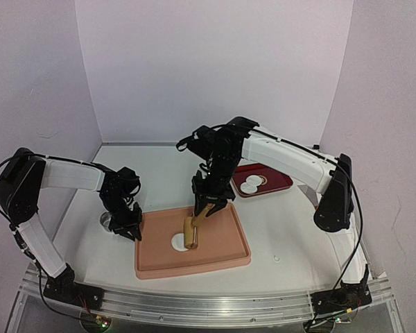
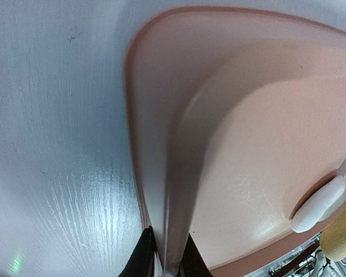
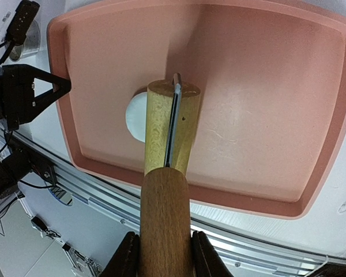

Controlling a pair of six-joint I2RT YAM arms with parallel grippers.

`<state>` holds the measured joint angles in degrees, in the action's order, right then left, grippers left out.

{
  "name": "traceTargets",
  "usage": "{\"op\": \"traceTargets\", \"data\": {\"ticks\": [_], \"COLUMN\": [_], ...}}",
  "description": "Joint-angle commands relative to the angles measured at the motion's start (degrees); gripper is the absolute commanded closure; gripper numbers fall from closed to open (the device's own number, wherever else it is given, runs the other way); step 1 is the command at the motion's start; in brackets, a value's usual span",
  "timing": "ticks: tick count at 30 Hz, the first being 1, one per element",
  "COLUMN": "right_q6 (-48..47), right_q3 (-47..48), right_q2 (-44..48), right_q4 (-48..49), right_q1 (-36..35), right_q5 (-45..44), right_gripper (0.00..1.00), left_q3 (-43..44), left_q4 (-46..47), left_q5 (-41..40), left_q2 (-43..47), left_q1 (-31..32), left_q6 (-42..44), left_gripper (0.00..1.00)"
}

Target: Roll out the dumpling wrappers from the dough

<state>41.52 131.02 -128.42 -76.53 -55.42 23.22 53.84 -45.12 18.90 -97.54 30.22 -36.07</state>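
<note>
**Dough under the pin, tray held at its edge**

The pink tray (image 1: 225, 267) lies on the white table (image 1: 291, 236) nearest the arm bases. In its front left part sits the dough (image 1: 177, 243), a small round white blob. The wooden rolling pin (image 1: 191, 232) rests tilted across the dough's right side and covers part of it. The right wrist view shows the dough (image 3: 136, 118) peeking out to the left of the pin's barrel (image 3: 170, 127).

The left gripper (image 1: 130, 229) is at the tray's left rim. In its own camera its dark fingertips (image 2: 143, 257) are clenched on the rim, one on each side, and the dough (image 2: 320, 205) lies further in on the tray floor.

The right gripper (image 1: 206, 207) reaches down over the middle of the tray. Its fingers (image 3: 127, 257) are grasping the pin's rounded handle from both sides.

A round metal object (image 1: 107, 220) sits on the table just beyond the left gripper, partly hidden by it.

Further back on the right is a dark red tray (image 1: 281, 182). On it lie the dumpling wrappers (image 1: 249, 186), two thin white discs close together, well apart from the dough.
</note>
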Motion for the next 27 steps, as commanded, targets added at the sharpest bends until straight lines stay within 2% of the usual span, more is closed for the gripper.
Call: {"op": "traceTargets", "data": {"ticks": [1, 19, 27], "right_q6": [0.56, -2.22, -5.12], "right_q3": [-0.97, -4.73, 1.04], "right_q2": [0.16, -4.38, -3.53], "right_q4": [1.04, 2.0, 3.23], "right_q1": [-0.39, -0.39, -0.39], "right_q5": [0.26, -2.48, 2.83], "right_gripper": [1.0, 1.0, 1.0], "left_q3": [-4.87, -4.68, -4.21], "left_q4": [8.74, 8.74, 8.48], "left_q5": [-10.54, -10.63, -10.43], "left_q2": [-7.42, -7.75, -8.66], "left_q1": [0.02, 0.02, 0.02], "left_q6": [-0.45, -0.55, -0.59], "left_gripper": [1.0, 1.0, 1.0]}}
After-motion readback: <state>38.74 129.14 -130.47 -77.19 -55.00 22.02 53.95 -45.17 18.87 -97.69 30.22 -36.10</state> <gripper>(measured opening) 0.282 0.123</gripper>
